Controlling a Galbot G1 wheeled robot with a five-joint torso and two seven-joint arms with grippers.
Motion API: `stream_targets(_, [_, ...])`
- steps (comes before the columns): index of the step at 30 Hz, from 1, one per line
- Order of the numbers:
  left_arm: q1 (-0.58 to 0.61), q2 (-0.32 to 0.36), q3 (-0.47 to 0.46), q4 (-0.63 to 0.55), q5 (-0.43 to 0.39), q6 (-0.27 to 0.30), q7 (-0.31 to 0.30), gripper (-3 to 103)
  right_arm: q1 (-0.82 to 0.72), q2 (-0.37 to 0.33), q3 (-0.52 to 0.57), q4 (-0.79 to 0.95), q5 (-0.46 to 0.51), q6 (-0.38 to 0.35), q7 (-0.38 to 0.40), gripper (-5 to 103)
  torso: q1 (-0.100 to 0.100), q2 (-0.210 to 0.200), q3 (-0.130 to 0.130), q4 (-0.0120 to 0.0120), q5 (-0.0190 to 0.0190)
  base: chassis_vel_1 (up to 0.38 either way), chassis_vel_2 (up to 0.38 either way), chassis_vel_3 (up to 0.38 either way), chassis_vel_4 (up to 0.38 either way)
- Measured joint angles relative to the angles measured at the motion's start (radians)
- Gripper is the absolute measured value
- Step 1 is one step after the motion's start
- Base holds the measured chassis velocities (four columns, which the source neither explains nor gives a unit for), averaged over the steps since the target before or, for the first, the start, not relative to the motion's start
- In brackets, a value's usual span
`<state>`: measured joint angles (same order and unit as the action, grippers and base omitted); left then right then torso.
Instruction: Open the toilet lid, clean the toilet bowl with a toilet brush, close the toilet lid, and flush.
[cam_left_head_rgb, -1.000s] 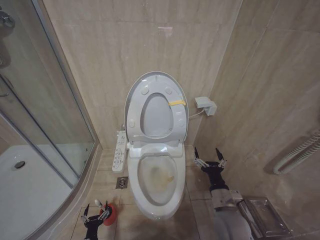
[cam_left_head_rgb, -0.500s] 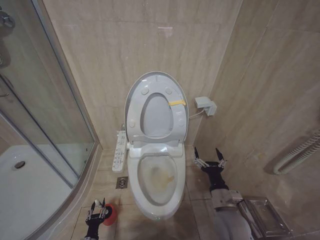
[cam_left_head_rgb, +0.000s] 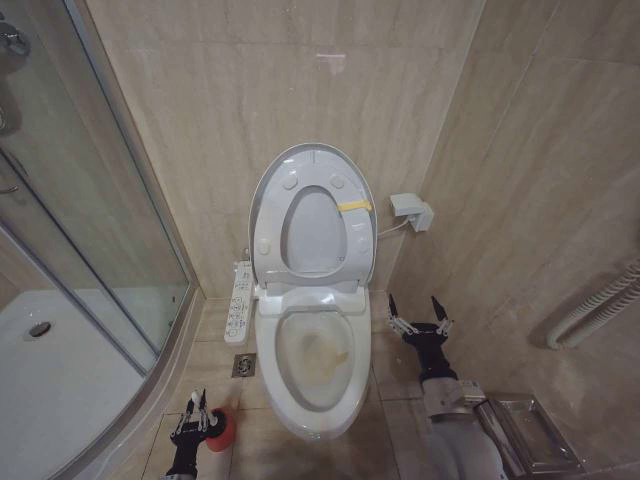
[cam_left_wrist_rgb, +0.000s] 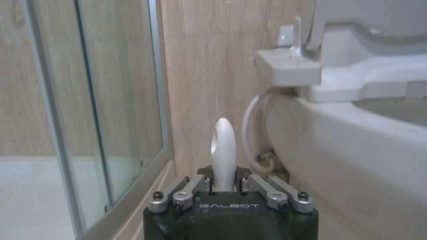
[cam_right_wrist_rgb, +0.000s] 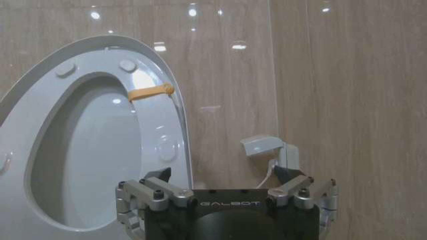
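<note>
Head view shows me the toilet lid (cam_left_head_rgb: 312, 165) already raised against the wall, seat up with it, and the toilet bowl (cam_left_head_rgb: 318, 362) exposed and stained inside. At about 7 o'clock from the bowl, my left gripper (cam_left_head_rgb: 198, 422) has its fingers pinched on the toilet brush (cam_left_wrist_rgb: 222, 152) handle, which stands in its red holder (cam_left_head_rgb: 221, 430) on the floor. My right gripper (cam_left_head_rgb: 418, 318) waits at 3 o'clock, fingers spread, empty. I judge opening done; scrubbing, closing, flushing remain.

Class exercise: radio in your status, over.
Left gripper shut on toilet brush handle, low beside red holder. Right gripper open, idle right of toilet bowl. Toilet lid up. Path clear.
</note>
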<state>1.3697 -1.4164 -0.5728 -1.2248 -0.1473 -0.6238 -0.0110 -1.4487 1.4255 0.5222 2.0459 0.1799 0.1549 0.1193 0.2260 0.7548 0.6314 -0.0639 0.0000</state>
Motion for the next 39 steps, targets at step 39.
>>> stream_targets(39, [0.446, 0.058, 0.064, -1.066, 0.096, 0.226, -0.065, 20, 0.000, 0.000, 0.000, 0.000, 0.000, 0.000, 0.000, 100, 0.000, 0.000, 0.000, 0.0000, 0.0000, 0.000, 0.000, 0.000, 0.000])
